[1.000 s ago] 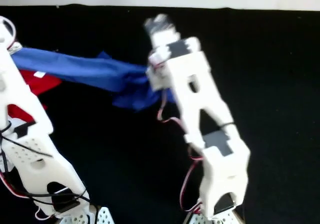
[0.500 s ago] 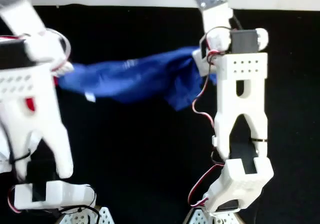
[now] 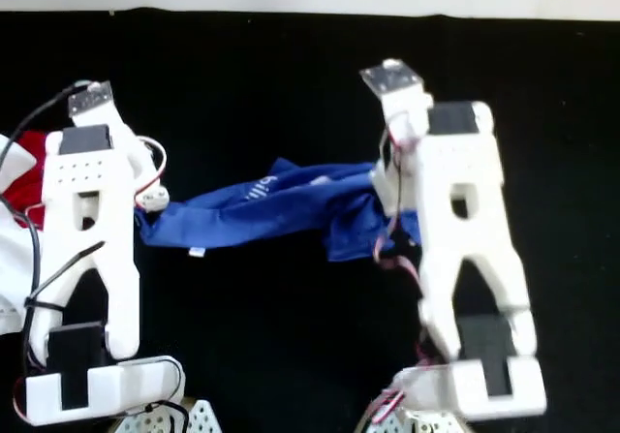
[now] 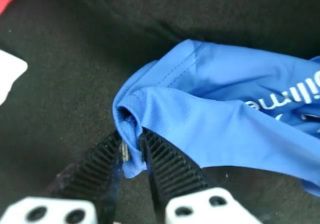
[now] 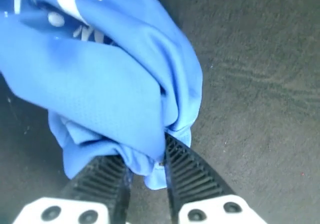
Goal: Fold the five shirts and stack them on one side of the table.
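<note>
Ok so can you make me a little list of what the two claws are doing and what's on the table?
left claw: shut on one end of the blue shirt
right claw: shut on the other end of the blue shirt
blue shirt: stretched between both claws over the table, bunched up, not folded yet
red shirt: at the left edge, beside the left arm
white cloth: next to the red shirt
table: black surface
</note>
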Controlling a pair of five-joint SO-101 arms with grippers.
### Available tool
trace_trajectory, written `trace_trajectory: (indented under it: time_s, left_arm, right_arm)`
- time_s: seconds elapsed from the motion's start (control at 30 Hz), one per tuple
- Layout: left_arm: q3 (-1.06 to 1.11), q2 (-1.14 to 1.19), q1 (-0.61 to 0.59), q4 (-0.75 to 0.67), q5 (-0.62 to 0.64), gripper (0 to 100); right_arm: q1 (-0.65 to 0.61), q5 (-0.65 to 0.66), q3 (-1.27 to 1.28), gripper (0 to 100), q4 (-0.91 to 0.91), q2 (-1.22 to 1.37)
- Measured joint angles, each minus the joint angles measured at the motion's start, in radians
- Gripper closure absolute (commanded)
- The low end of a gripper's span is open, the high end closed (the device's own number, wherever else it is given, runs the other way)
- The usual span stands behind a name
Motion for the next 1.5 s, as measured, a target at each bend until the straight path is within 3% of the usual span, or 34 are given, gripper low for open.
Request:
trace_trajectory:
  time_s: [0.17,0.23,0.43,0.6,0.83,1.0,1.1,1.33,1.5]
  left_arm:
    - [0.1,-0.02,0.0,-0.072,0.0,99]
    - [0.141,-0.02,-0.009,-0.104,0.0,99]
    - [0.229,-0.02,-0.081,-0.222,0.0,99]
    - [0.341,-0.02,-0.138,-0.345,0.0,99]
    - [0.528,-0.023,-0.144,-0.572,0.0,99]
    - [0.572,-0.043,-0.144,-0.637,0.002,99]
    - [0.583,-0.046,-0.144,-0.644,0.002,99]
    - [0.589,-0.049,-0.144,-0.651,0.002,99]
    - [0.589,-0.049,-0.144,-0.651,0.002,99]
  right_arm:
    - [0.018,0.031,0.327,69.0,-0.176,-0.213]
    - [0.054,0.031,0.353,65.4,-0.201,-0.258]
    - [0.18,0.031,0.354,66.3,-0.224,-0.373]
    - [0.17,0.031,0.354,66.3,-0.153,-0.473]
    - [-0.044,0.031,0.502,66.3,-0.049,-0.532]
    - [-0.252,0.058,0.772,66.3,-0.204,-0.532]
    - [-0.288,0.055,0.893,66.3,-0.364,-0.523]
    - [-0.114,-0.16,0.864,66.3,-0.729,-0.31]
    - [0.017,-0.235,0.695,66.3,-0.813,-0.072]
